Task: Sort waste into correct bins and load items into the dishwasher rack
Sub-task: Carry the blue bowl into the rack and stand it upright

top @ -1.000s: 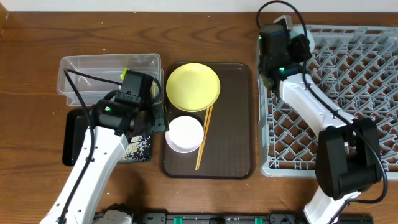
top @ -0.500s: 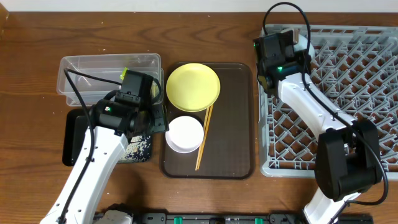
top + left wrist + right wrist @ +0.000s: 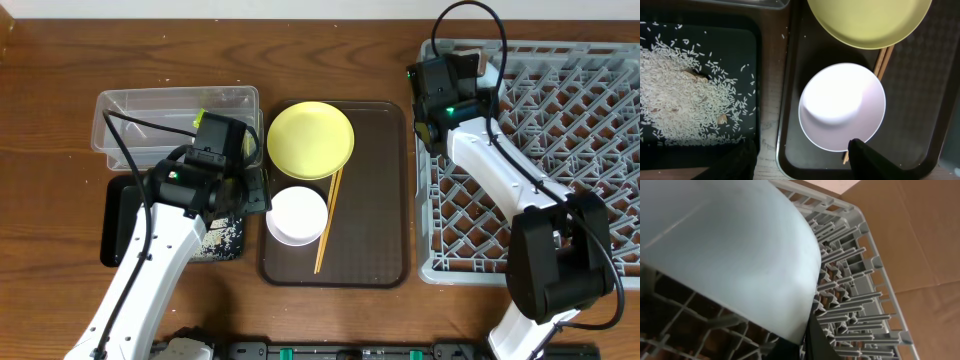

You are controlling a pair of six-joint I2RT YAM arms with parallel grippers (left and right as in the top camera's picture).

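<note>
Overhead, the black tray [image 3: 118, 225] holds rice [image 3: 680, 95]. The clear tub [image 3: 130, 105] holds a green wrapper [image 3: 200, 115]. The brown tray [image 3: 375, 200] carries the yellow plate [image 3: 310, 138], white bowl [image 3: 296, 214] and chopsticks [image 3: 328, 220]. The left gripper [image 3: 807, 160] hangs spread and empty above the white bowl. The right gripper [image 3: 462, 70] grasps the light blue bowl [image 3: 730, 245] over the rack [image 3: 580, 150] corner, and has shifted slightly nearer since a second ago.

Tray [image 3: 375, 200] lies between tub [image 3: 150, 110] and rack [image 3: 590, 130] — plate [image 3: 310, 139] atop.

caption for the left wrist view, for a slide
Left pincer open near the white bowl, rice scattered in the black tray beside it.
</note>
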